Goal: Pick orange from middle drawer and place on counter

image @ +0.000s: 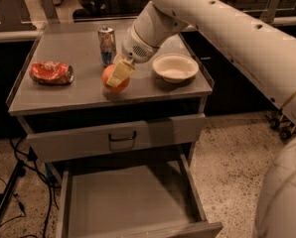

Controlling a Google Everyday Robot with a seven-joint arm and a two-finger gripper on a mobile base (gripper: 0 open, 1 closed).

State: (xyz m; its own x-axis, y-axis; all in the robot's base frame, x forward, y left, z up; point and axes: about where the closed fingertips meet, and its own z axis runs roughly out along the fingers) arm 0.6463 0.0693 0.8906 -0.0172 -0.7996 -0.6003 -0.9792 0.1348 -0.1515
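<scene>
— Grey-metal worktop [63, 90]: what is held there?
— The orange [108, 80] is clasped on it by the end effector [119, 74], fingers closed around the fruit; the middle drawer [123, 202] is seen pulled out below.

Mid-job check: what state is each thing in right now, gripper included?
gripper: down at the orange, over the counter.
orange: on the counter, out of the drawer.
middle drawer: pulled open.
upper drawer: looks shut.
can: upright on the counter.
red can: crumpled, lying flat.
white bowl: upright, nothing visible inside.
</scene>
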